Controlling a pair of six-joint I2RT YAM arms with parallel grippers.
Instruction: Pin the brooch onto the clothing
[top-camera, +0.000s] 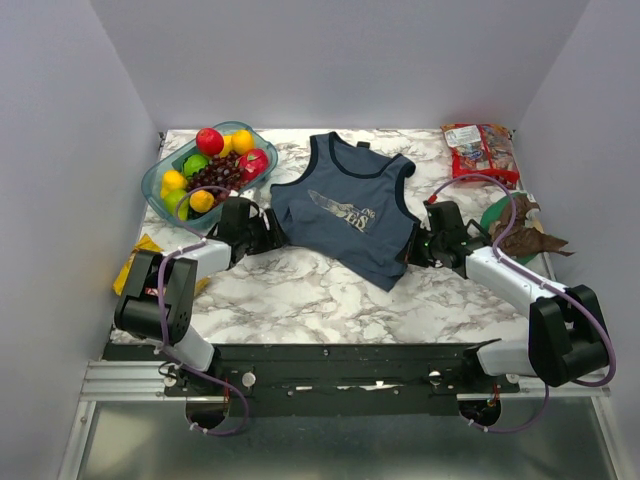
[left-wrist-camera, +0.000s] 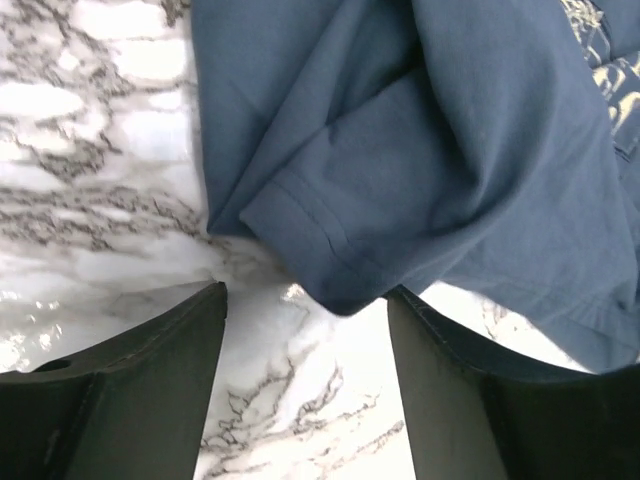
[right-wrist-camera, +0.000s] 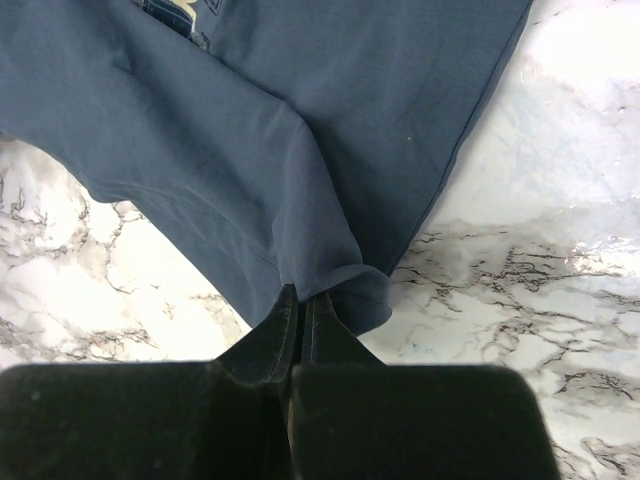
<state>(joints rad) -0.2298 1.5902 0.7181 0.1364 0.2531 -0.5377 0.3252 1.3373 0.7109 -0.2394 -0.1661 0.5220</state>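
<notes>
The clothing (top-camera: 350, 210), a slate-blue tank top with navy trim and a pale chest print, lies crumpled on the marble table. My left gripper (top-camera: 268, 232) is at its left edge. In the left wrist view this gripper (left-wrist-camera: 305, 290) stands open, and a folded hem corner of the clothing (left-wrist-camera: 400, 150) hangs just at the fingertips, lying over the right finger's tip. My right gripper (top-camera: 412, 250) is at the shirt's lower right side. The right wrist view shows that gripper (right-wrist-camera: 303, 295) shut on a fold of the clothing (right-wrist-camera: 250, 150). The brooch is out of view.
A clear basket of fruit (top-camera: 205, 165) stands at the back left. A red snack bag (top-camera: 480, 148) lies at the back right, with a green plate of brown leaves (top-camera: 520, 230) nearer. A yellow object (top-camera: 135, 262) lies by the left arm.
</notes>
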